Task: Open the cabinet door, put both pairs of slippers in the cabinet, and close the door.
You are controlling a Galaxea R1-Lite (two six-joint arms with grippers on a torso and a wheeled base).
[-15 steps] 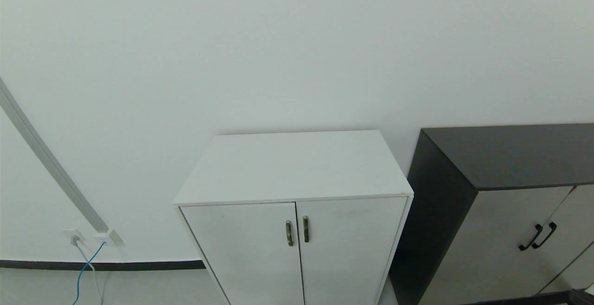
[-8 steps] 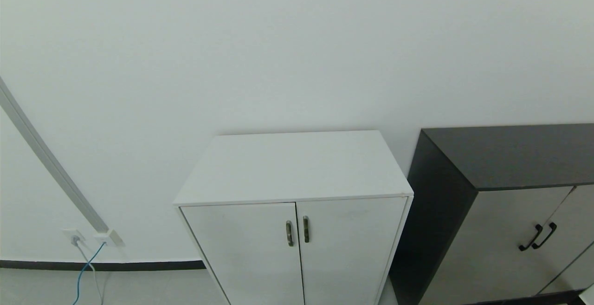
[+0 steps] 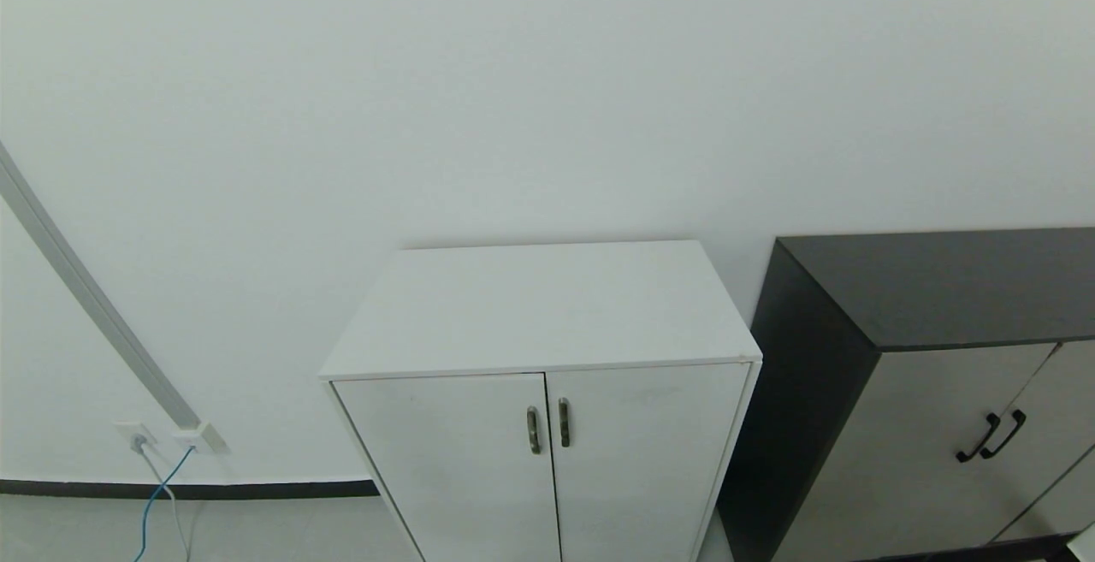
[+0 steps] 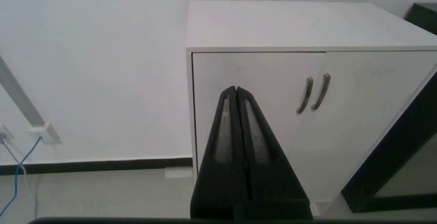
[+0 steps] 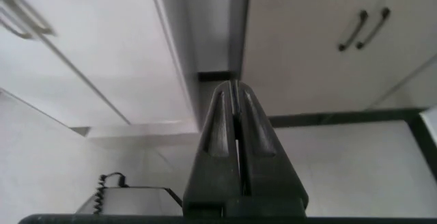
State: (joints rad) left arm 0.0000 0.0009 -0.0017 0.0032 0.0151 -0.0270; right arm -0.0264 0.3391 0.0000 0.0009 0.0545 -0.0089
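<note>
- cabinet (image 3: 539, 314): plain white; handles (image 3: 533, 429) dull bronze
- second cabinet (image 3: 941, 288): black top and side, pale grey doors (image 3: 932, 451), black pulls (image 3: 992, 436)
- wall (image 3: 547, 100): white; skirting (image 3: 257, 488) black
- cable (image 3: 174, 467): blue
- left gripper (image 4: 236, 91), right gripper (image 5: 236, 85): black

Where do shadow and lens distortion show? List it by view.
Head view: even light, white cabinet sides taper downward, faint shadow beside its top. Left wrist view: shut left gripper dark against pale doors. Right wrist view: gap beside black cabinet shaded beyond shut right gripper.
</note>
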